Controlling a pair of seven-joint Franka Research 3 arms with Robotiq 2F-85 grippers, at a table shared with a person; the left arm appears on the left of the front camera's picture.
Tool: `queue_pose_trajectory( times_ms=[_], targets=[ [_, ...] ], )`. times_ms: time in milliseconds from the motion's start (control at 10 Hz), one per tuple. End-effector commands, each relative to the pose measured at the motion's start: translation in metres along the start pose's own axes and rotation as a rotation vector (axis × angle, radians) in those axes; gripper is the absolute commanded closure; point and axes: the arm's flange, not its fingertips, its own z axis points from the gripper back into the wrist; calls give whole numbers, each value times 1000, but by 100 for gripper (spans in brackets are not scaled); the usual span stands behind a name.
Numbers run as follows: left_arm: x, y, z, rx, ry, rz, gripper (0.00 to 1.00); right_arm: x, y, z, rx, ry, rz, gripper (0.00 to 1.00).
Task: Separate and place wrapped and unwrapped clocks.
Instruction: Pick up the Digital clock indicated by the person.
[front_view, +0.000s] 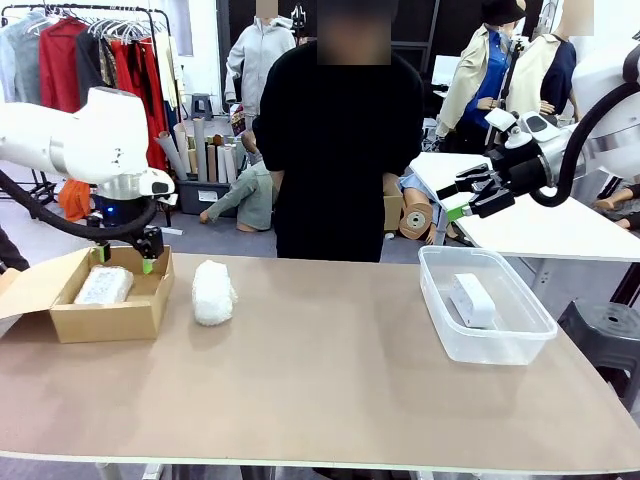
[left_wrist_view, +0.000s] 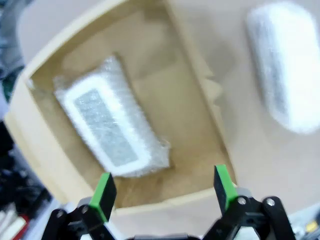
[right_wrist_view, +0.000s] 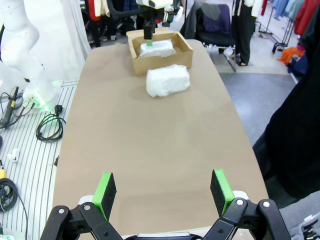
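- Left gripper (front_view: 125, 258) (left_wrist_view: 165, 190) hangs over the open brown cardboard box (front_view: 60, 325) (left_wrist_view: 42, 140) (right_wrist_view: 165, 60) at the left end of the tan surface (front_view: 330, 390). Jaws wide, nothing btwn them.
- Inside the box: flat bundle in clear plastic w/ a clock's white frame and grey display showing through, lying on the box floor. From the left wrist view I see it below the green pads, not touched.
- White bubble-wrap bundle (front_view: 213, 292) (left_wrist_view: 290, 65) (right_wrist_view: 168, 80) lies on the surface just right of the box, outside it, not touching it.
- Right gripper (front_view: 452, 200) (right_wrist_view: 164, 195) is held up above the far right of the surface, pointing toward the box end. Jaws wide, empty.
- Bare white rounded-rect. digital clock (front_view: 472, 300) lies inside the clear rectangular plastic tub (front_view: 495, 350) at the right end, well apart from both bundles.
- Person in black top (front_view: 340, 150) stands at the far side, approx. centre.
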Motion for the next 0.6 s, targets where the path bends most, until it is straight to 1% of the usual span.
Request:
queue_pose_trajectory(
  times_ms=[0,100,200,300,400,500],
  targets=[
    [-18,4,15,-112,-21,-204,0,1,0,1,-1,1,3,0],
    [-21,2,24,-219,-55,-321,0,1,0,1,-1,1,3,0],
    [-25,5,36,-314,-66,-438,0,1,0,1,-1,1,3,0],
    [-27,6,44,-386,-103,-557,0,1,0,1,-1,1,3,0],
    [-31,11,52,-452,-162,-684,0,1,0,1,-1,1,3,0],
    [-34,13,58,-488,-251,-802,0,1,0,1,-1,1,3,0]
  ],
)
